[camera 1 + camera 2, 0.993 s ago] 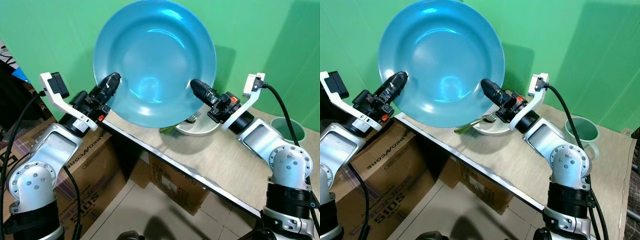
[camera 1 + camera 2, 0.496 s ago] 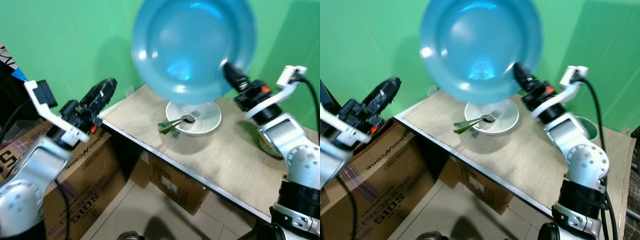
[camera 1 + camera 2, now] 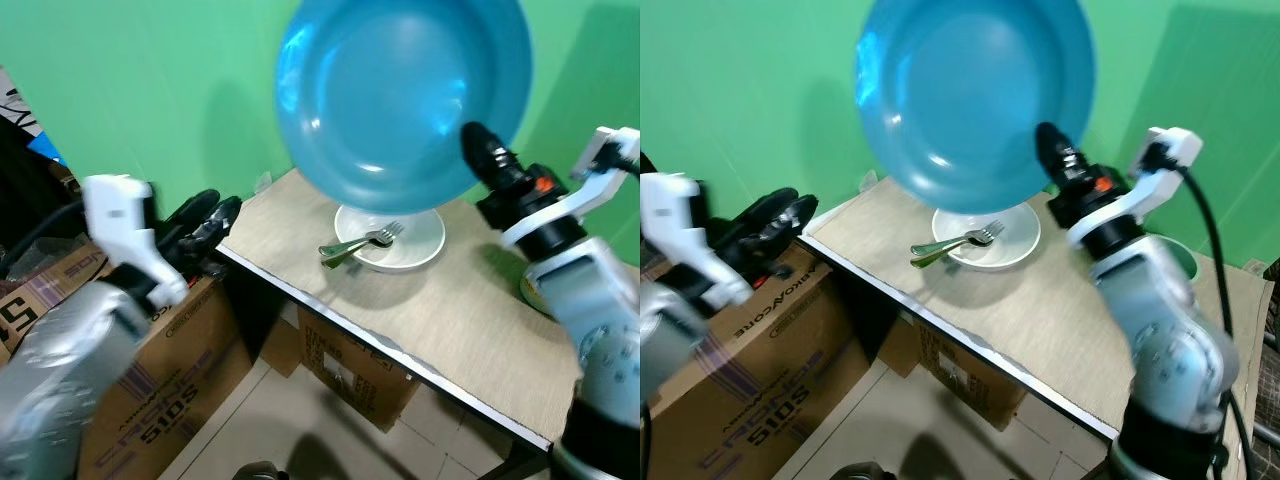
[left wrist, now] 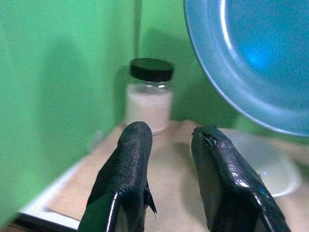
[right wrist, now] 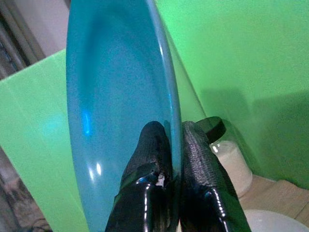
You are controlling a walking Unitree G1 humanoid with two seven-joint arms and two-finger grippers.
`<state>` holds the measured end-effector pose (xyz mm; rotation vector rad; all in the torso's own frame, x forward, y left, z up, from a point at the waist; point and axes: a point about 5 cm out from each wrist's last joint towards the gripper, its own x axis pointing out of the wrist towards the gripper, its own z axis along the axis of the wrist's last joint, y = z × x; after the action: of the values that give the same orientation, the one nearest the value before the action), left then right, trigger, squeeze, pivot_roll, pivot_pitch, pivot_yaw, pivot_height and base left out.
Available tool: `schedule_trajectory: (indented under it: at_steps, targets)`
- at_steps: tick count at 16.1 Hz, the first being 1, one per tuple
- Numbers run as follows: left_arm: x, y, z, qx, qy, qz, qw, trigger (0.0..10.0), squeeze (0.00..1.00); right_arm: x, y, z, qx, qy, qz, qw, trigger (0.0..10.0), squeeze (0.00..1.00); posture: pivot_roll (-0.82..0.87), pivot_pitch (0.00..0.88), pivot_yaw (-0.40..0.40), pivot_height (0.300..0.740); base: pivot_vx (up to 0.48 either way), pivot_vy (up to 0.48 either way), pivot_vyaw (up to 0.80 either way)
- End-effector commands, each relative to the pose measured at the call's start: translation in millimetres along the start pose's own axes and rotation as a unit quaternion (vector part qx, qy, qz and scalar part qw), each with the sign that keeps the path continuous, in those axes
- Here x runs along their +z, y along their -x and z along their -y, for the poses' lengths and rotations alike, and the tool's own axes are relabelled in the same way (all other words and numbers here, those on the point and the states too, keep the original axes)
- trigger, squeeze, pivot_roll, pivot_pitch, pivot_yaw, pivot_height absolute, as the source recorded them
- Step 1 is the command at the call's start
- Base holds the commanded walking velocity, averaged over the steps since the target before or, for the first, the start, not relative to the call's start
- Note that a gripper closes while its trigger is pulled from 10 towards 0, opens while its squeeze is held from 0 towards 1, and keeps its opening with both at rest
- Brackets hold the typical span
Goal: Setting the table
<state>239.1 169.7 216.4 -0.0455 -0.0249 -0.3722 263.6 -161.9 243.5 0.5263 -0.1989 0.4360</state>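
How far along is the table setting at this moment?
Done: a white bowl with a fork in it sits on the table. In hand: the right tool pinches the rim of the blue plate, held on edge above the bowl. The left tool is open and off it. Left: laying the plate down.

The blue plate [image 3: 400, 95] no longer hangs between two grippers: a second ago both pinched its lower rim, one at each side. Now the right gripper [image 5: 173, 140] alone carries it, fingers clamped over the rim, and the plate sits higher and further to the robot's right, above the white bowl [image 3: 392, 240] and the fork [image 3: 355, 245], which were mostly hidden behind it earlier. The left gripper [image 3: 205, 222] has let go and is still raised beside the surface [image 3: 440, 320] edge, its fingers [image 4: 128, 164] parted.
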Motion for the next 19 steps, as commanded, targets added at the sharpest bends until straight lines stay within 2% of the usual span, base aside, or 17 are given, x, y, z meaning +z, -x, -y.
schedule_trajectory:
  at_steps: [1, 2, 3, 4, 5, 6, 8, 9, 12, 19]
  targets:
    - [2.8, -5.1, 3.9, 0.01, -0.032, 0.011, 0.999, 10.0, 0.0, 4.8, 0.9, -8.7, 0.001, 0.022, 0.021, 1.0, 10.0, 0.0, 0.1, 0.0, 0.025, 0.74, 0.0, 0.0, 0.0]
    - [-3.1, -17.8, 6.2, 0.037, -0.038, 0.018, 0.998, 10.0, 0.0, -6.3, 5.0, -5.3, -0.05, 0.056, 0.021, 0.997, 10.0, 0.0, 0.07, 0.0, 0.039, 0.74, 0.0, 0.0, 0.0]
    - [-8.2, -19.7, 5.1, 0.05, -0.042, 0.011, 0.998, 10.0, 0.0, -11.8, 5.2, -4.1, -0.069, 0.088, 0.011, 0.994, 10.0, 0.0, 0.07, 0.0, 0.039, 0.74, 0.0, 0.0, 0.0]
    - [-15.2, -20.9, 3.5, 0.07, -0.077, 0.004, 0.995, 10.0, 0.0, -17.6, 3.1, -3.9, -0.096, 0.104, -0.003, 0.99, 10.0, 0.0, 0.07, 0.0, 0.047, 0.74, 0.0, 0.0, 0.0]
    - [-15.4, -21.1, 3.3, 0.078, -0.087, 0.006, 0.993, 10.0, 0.0, -18.5, 2.7, -2.6, -0.108, 0.107, -0.008, 0.988, 10.0, 0.0, 0.06, 0.0, 0.049, 0.74, 0.0, 0.0, 0.0]
    - [-15.1, -21.9, 3.8, 0.092, -0.077, 0.018, 0.993, 10.0, 0.0, -19.4, 1.1, -3.0, -0.13, 0.146, -0.001, 0.981, 10.0, 0.0, 0.07, 0.0, 0.042, 0.74, 0.0, 0.0, 0.0]
    - [-14.6, -21.9, 1.5, 0.106, -0.087, 0.024, 0.99, 10.0, 0.0, -21.4, 1.4, -6.2, -0.13, 0.196, 0.019, 0.972, 10.0, 0.0, 0.07, 0.0, 0.036, 0.74, 0.0, 0.0, 0.0]
    - [-13.1, -22.5, 1.3, 0.111, -0.092, 0.03, 0.989, 10.0, 0.0, -23.9, 1.2, -7.9, -0.122, 0.207, 0.022, 0.97, 10.0, 0.0, 0.07, 0.0, 0.035, 0.74, 0.0, 0.0, 0.0]
    - [-10.1, -22.9, 1.4, 0.114, -0.101, 0.042, 0.987, 10.0, 0.0, -27.6, -3.6, -11.2, -0.101, 0.16, 0.023, 0.982, 10.0, 0.0, 0.08, 0.0, 0.02, 0.74, -0.174, 0.0, 0.0]
    - [-8.7, -22.1, 0.8, 0.116, -0.108, 0.051, 0.986, 10.0, 0.0, -31.1, -10.4, -16.0, -0.081, 0.152, 0.032, 0.985, 10.0, 0.0, 0.08, 0.0, 0.013, 0.74, -0.037, 0.0, 0.0]
